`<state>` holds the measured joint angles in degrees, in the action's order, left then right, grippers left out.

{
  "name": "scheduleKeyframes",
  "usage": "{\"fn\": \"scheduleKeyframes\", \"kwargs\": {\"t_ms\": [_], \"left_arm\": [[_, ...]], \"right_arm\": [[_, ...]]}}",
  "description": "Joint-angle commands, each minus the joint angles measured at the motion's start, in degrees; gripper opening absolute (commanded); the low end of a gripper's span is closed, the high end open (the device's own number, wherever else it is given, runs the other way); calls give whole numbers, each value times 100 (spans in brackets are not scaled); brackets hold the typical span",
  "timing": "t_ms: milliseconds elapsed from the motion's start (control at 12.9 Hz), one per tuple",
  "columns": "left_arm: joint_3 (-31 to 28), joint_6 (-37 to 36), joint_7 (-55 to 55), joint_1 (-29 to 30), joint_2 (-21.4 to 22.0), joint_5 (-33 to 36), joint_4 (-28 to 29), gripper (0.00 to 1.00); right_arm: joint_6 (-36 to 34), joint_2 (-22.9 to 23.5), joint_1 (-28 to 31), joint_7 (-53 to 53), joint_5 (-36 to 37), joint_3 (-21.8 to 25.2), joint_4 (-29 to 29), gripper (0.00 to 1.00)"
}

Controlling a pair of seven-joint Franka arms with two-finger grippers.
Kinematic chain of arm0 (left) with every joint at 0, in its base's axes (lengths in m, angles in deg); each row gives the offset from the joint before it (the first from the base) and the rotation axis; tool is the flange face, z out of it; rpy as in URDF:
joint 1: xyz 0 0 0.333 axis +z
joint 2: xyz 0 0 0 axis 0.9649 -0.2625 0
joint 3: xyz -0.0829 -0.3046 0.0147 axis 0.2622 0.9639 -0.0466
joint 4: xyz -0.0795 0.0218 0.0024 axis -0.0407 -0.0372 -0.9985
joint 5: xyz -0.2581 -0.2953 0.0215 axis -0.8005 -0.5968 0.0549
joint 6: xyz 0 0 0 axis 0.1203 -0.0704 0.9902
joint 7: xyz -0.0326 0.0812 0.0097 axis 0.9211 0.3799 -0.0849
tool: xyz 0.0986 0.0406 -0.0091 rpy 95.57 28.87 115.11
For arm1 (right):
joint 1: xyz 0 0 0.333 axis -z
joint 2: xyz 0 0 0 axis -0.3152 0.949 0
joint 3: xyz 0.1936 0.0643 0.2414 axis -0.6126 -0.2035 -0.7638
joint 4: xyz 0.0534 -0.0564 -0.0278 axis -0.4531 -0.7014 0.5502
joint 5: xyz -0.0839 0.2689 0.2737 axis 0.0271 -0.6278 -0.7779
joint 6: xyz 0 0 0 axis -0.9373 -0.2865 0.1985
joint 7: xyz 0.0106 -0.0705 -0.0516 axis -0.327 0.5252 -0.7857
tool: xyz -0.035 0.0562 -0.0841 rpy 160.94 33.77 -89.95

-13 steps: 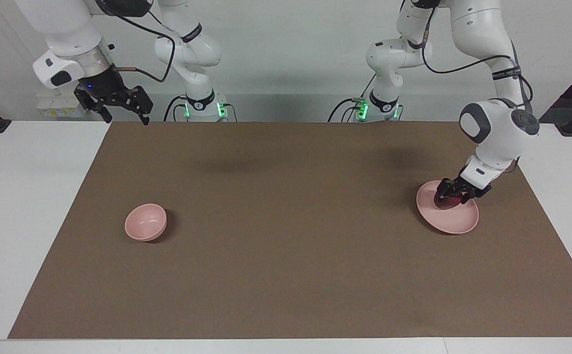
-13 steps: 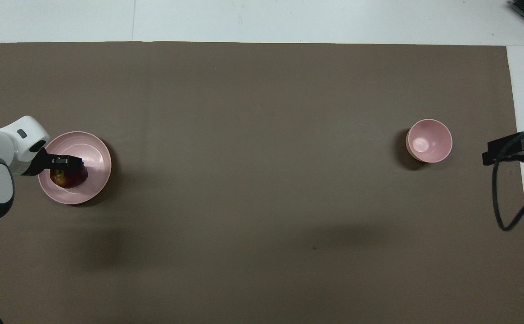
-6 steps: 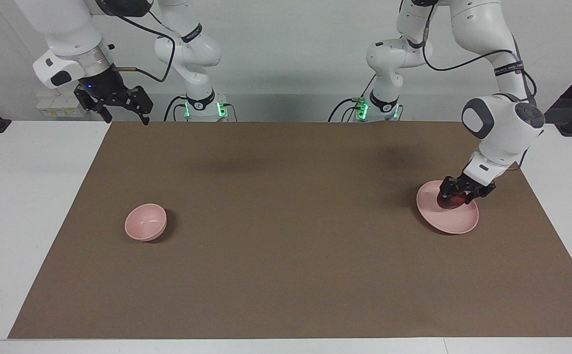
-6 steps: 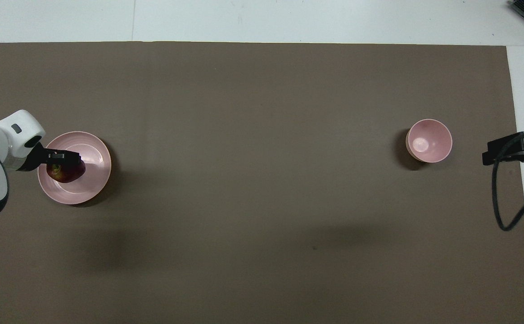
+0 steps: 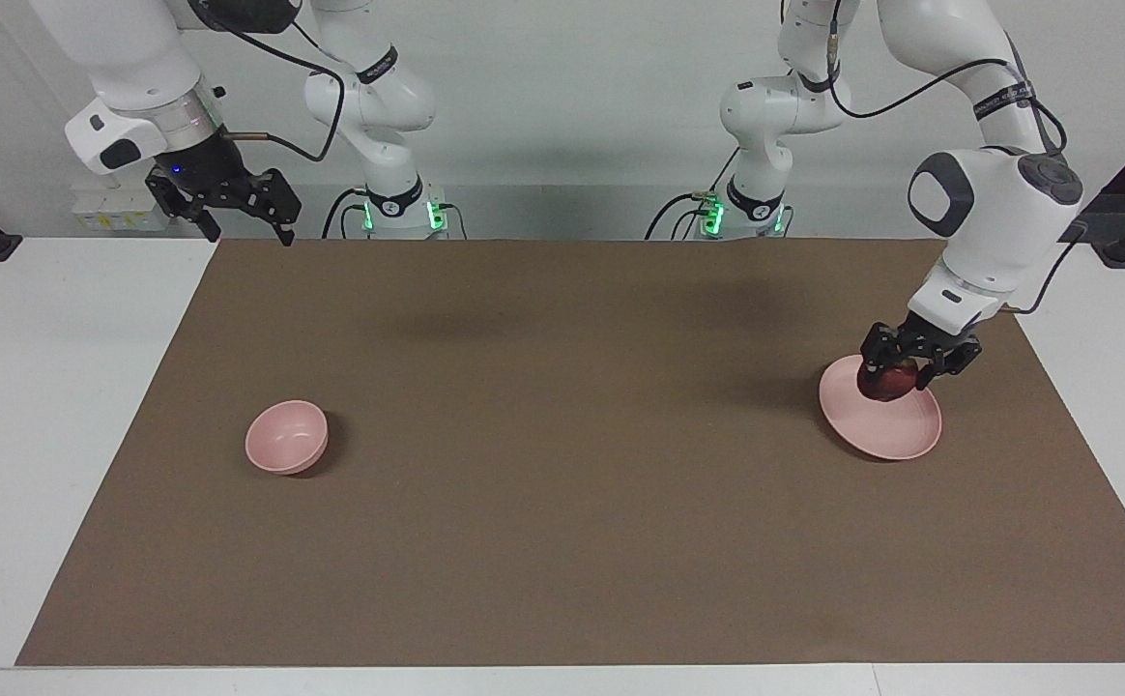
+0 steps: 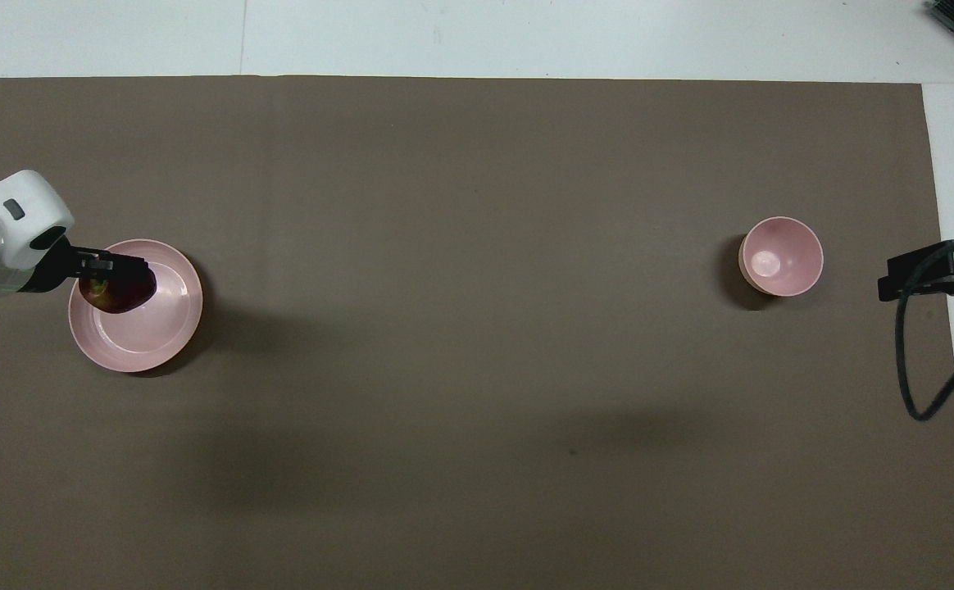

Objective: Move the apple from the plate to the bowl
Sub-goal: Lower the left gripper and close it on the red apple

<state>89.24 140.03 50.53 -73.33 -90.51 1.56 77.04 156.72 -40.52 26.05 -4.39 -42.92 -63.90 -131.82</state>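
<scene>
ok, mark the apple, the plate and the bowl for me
apple [image 5: 889, 383]: facing view, its dark red side below the fingers.
plate [image 6: 167, 340]: overhead view, bare inner surface toward its rim.
bowl [image 5: 282, 447]: facing view, its outer wall.

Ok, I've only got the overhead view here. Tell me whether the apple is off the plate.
Observer: In the facing view the left gripper has its fingers shut on the apple, which looks just clear of the plate, over the part of its rim nearer the robots.
Operator: Now give me the right arm's height.
Observer: The right gripper waits high in the air with its fingers open, above the table's edge at the right arm's end.
</scene>
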Motion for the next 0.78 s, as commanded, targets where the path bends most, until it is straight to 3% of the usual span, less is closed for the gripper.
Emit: {"fn": "scheduleKeyframes", "kwargs": {"t_ms": [0, 233, 465, 698], "left_arm": [[-67, -130, -50, -346, 81, -91, -3, 1], [-59, -104, -610, -846, 90, -126, 6, 0], [-67, -130, -674, -1146, 107, -915, 15, 0], [-59, -226, -753, -1462, 107, -1206, 41, 0]], "right_arm": [[-80, 23, 23, 69, -93, -29, 89, 100], [-80, 23, 23, 78, -84, -29, 89, 100], [-89, 23, 23, 78, -93, -29, 89, 100], [-89, 23, 23, 78, -84, -29, 80, 100]]}}
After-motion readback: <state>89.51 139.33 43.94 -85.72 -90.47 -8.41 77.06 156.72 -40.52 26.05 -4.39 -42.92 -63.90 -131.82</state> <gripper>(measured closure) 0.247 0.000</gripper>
